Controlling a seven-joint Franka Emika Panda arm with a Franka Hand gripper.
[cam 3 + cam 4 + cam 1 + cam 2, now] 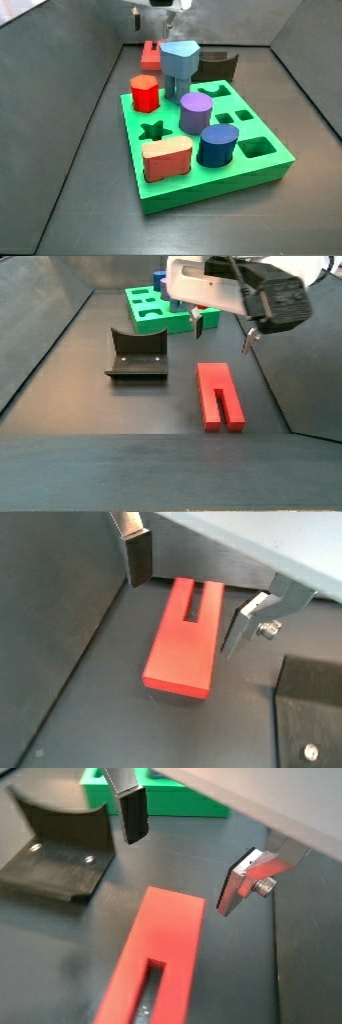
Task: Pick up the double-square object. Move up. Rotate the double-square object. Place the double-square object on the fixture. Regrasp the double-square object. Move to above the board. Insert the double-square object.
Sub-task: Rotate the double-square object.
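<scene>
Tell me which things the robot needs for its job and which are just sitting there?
Needed for the job:
- double-square object, lying flat on the floor
- fixture
- board
- gripper, above the red piece, jaws open and empty

Just sitting there, in the board:
- red hexagonal peg
- grey-blue peg
- purple peg
- dark blue peg
- salmon-pink peg

The red double-square object point(183, 637) lies flat on the dark floor point(80, 712), below the gripper's point(187, 592) spread jaws, untouched.
</scene>
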